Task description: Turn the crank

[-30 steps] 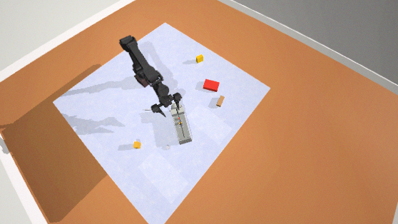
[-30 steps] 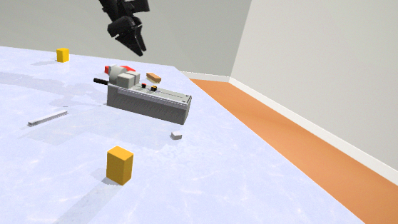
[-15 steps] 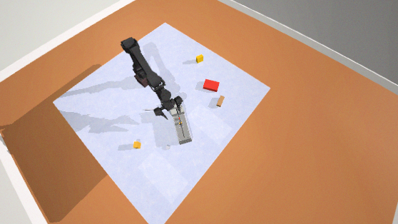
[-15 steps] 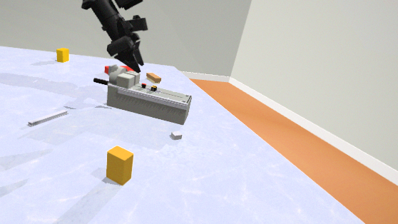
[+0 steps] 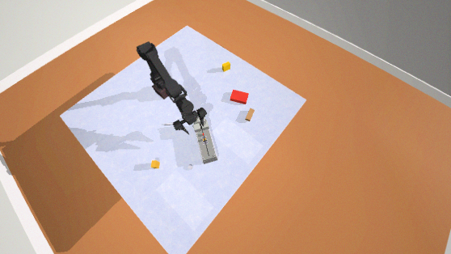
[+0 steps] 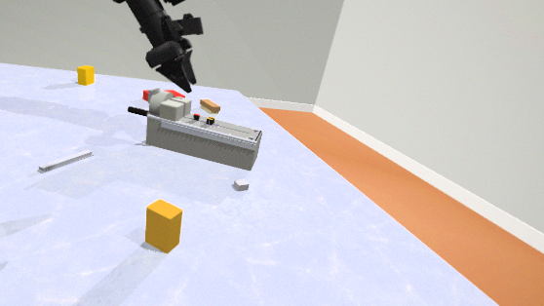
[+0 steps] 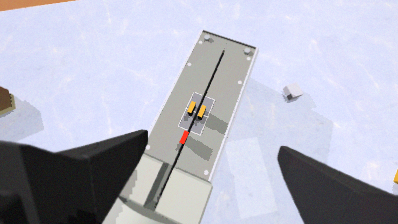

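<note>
The pale blue surface (image 5: 259, 101) carries a long grey slide machine (image 6: 205, 141) near its middle. The black pincer (image 6: 181, 78) hangs just above the machine's crank end, released wide and grasping nothing. In the wrist view, the small red pointer (image 7: 184, 137) sits on the black slot, just short of the two brass zero marks (image 7: 196, 109).
</note>
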You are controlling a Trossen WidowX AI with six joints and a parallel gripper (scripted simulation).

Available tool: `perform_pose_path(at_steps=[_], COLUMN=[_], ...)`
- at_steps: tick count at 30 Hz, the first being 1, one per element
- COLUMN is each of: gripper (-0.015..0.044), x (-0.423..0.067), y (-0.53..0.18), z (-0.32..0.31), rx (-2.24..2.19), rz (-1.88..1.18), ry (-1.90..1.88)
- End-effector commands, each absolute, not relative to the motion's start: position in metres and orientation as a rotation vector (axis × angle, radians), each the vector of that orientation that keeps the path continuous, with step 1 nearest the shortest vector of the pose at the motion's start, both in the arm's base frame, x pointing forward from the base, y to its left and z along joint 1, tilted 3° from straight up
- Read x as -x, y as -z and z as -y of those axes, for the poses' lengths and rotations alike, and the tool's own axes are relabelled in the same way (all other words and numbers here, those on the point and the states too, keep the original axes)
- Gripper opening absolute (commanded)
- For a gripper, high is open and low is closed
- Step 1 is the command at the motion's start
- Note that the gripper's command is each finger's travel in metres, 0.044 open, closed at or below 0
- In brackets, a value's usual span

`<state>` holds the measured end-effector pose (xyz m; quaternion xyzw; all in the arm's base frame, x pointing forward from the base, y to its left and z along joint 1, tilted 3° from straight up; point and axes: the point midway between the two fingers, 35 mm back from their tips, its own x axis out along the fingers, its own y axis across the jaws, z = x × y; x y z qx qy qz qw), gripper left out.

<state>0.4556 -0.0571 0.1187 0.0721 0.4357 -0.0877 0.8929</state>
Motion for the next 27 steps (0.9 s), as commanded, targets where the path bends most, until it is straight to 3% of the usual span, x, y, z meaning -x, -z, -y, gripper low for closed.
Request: perform_pose_path(at_steps=[1, 27], gripper=[0.0440, 0.0440], x=[-0.456, -0.358], y=[-0.151, -0.153], z=[0.058, -0.034], rx=[-0.147, -0.251], rz=[-0.882, -0.758], ry=[0.177, 0.445])
